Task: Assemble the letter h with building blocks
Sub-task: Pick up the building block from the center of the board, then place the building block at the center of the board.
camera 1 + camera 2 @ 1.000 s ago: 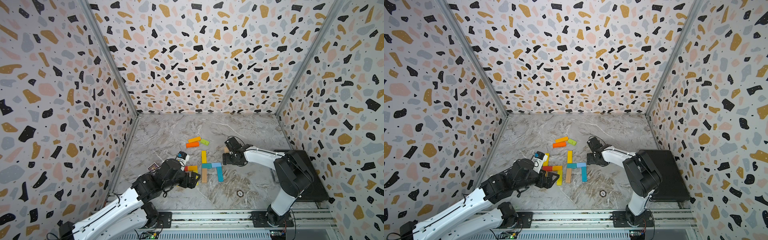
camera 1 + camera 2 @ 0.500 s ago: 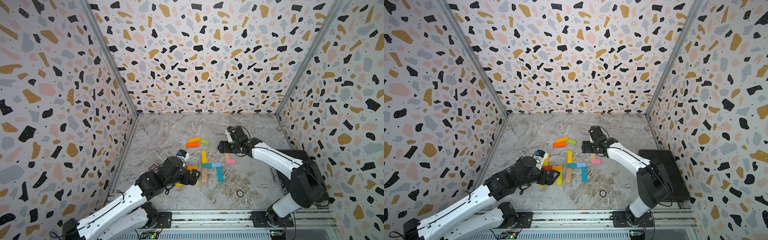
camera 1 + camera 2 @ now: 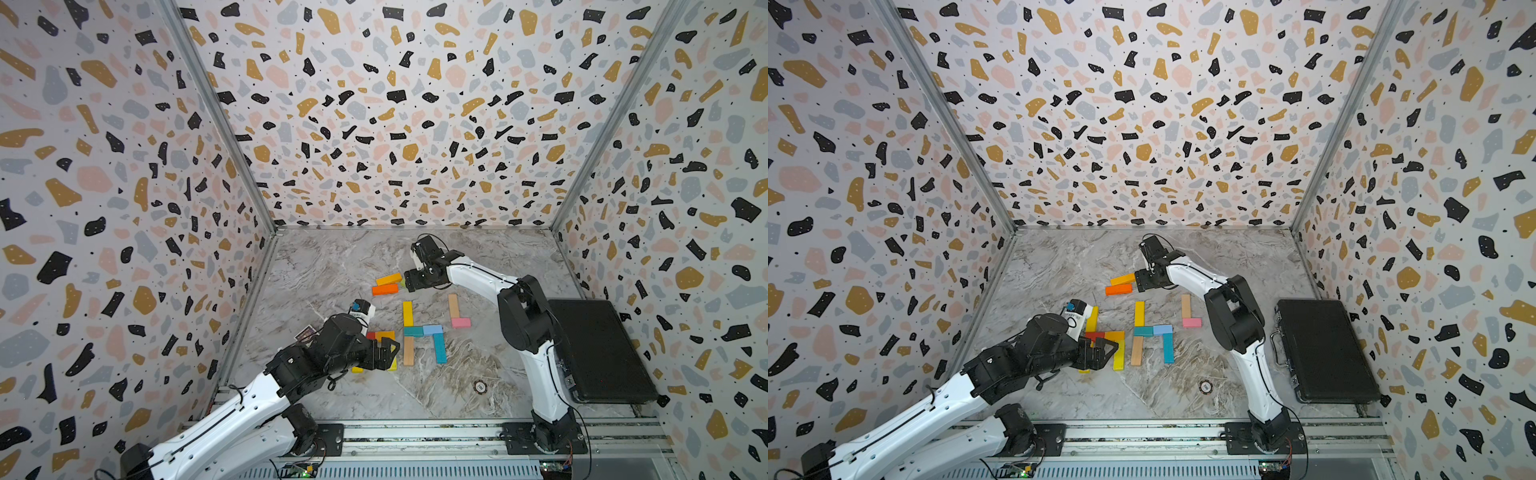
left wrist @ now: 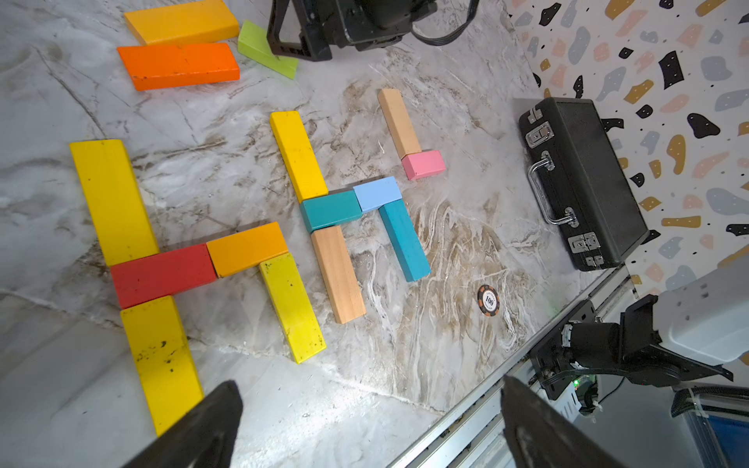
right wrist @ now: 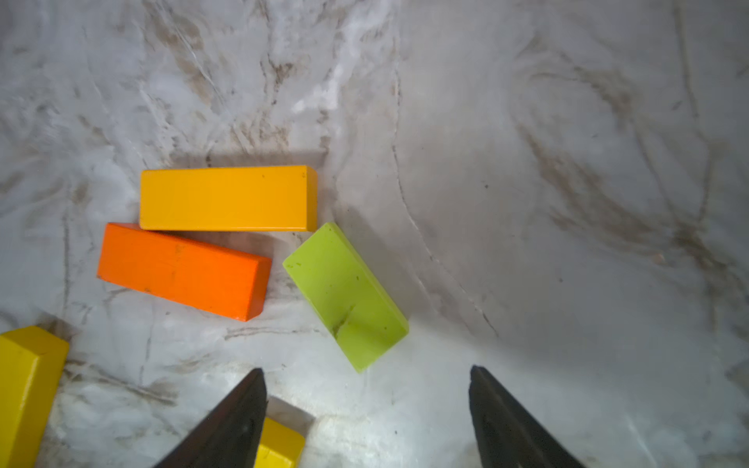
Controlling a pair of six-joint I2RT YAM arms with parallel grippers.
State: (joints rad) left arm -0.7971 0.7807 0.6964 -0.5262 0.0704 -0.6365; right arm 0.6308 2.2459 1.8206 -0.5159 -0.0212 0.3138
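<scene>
The building blocks lie flat on the marble floor. Yellow, red and orange bars [image 4: 162, 275] form one h under my left gripper [image 3: 392, 349], which hangs open and empty. Beside it a yellow bar [image 3: 407, 313], teal [image 3: 413, 331], light blue [image 3: 432, 330], long teal [image 3: 439, 348] and wood [image 3: 409, 351] form another h. To the right, a wood bar [image 3: 453, 305] meets a pink block [image 3: 460, 322]. Farther back lie loose amber [image 5: 227, 198], orange [image 5: 182, 271] and green [image 5: 344, 295] blocks. My right gripper [image 5: 367, 372] hovers open, the green block's corner just ahead of its fingertips.
A black case [image 3: 598, 349] lies shut at the right, beside the right arm's base. A poker chip [image 3: 480, 387] sits near the front rail. Terrazzo walls close in the floor on three sides.
My right arm has swung from the wood and pink blocks back and left to the loose green block, jaws a little narrower. The left arm has barely shifted.
</scene>
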